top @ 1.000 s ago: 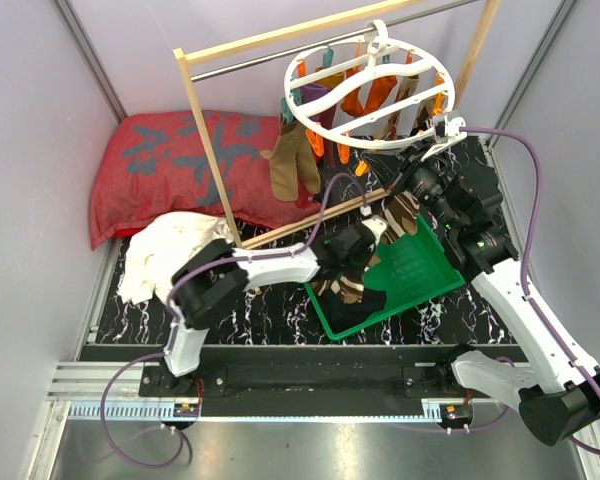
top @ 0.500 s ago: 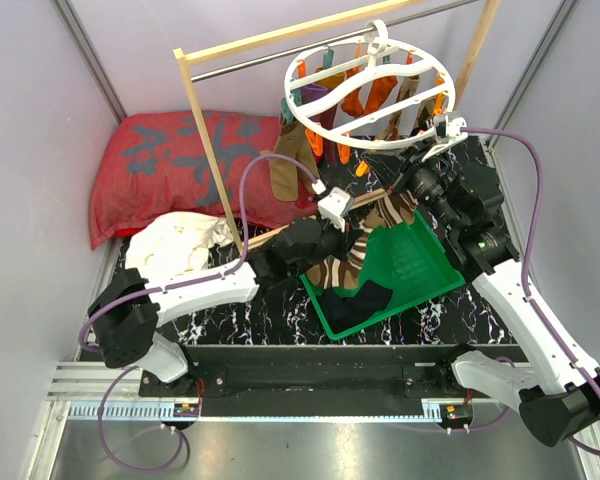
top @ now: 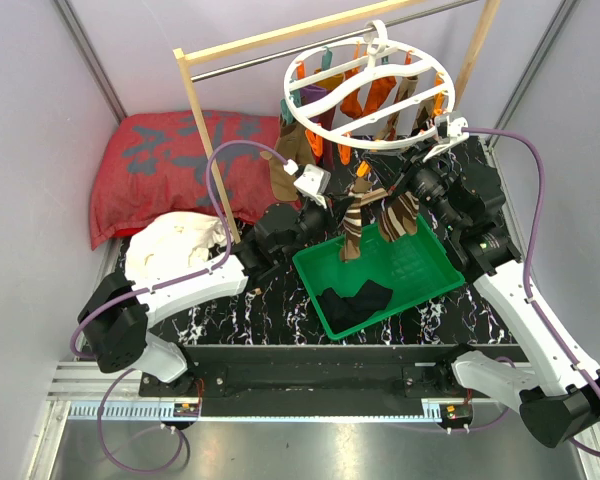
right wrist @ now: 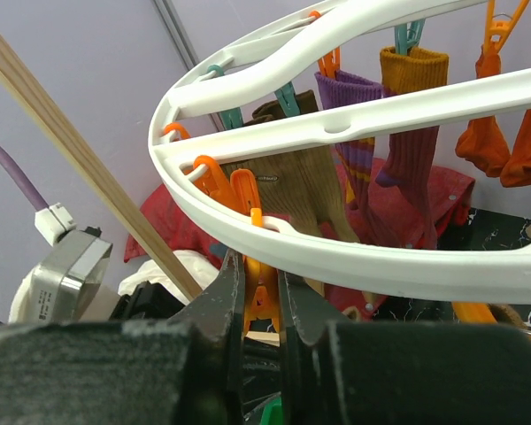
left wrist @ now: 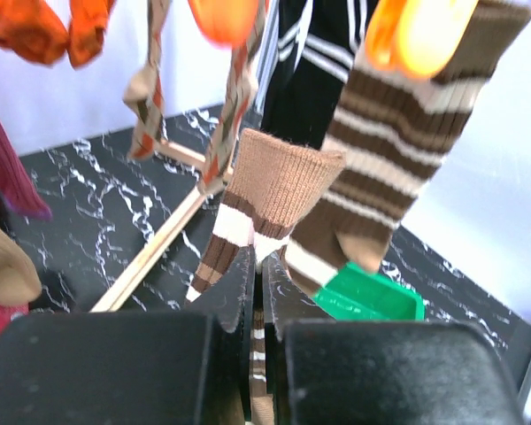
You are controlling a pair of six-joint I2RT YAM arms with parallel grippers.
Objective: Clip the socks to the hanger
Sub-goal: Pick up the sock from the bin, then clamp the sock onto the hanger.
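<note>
**Striped sock held up beneath the hanger**

The striped sock (left wrist: pixel 279 190), brown and cream, hangs in the air with its cuff uppermost, above the green tray (top: pixel 425 272) and under the near side of the hanger (top: pixel 400 142). The left gripper (left wrist: pixel 264 297) has its jaws pressed together on the fabric just below the cuff, and the foot of the sock trails down between them. Just beside it a second striped sock (left wrist: pixel 398 159) already hangs from an orange clip (left wrist: pixel 420 35).

The hanger is hooked on a metal rod (top: pixel 250 62) in a wooden frame (top: pixel 205 130). Brown, purple, mustard and orange socks dangle from other clips around its ring. The right gripper (right wrist: pixel 261 292) is up at the ring's rim, its jaws pinching a small orange peg (right wrist: pixel 262 299) that hangs right under the white plastic.

Black socks (top: pixel 352 300) lie in the near corner of the tray. To the left, a white cloth (top: pixel 170 250) rests on the dark marbled table (top: pixel 280 300), with a red pillow (top: pixel 170 160) behind it.
</note>
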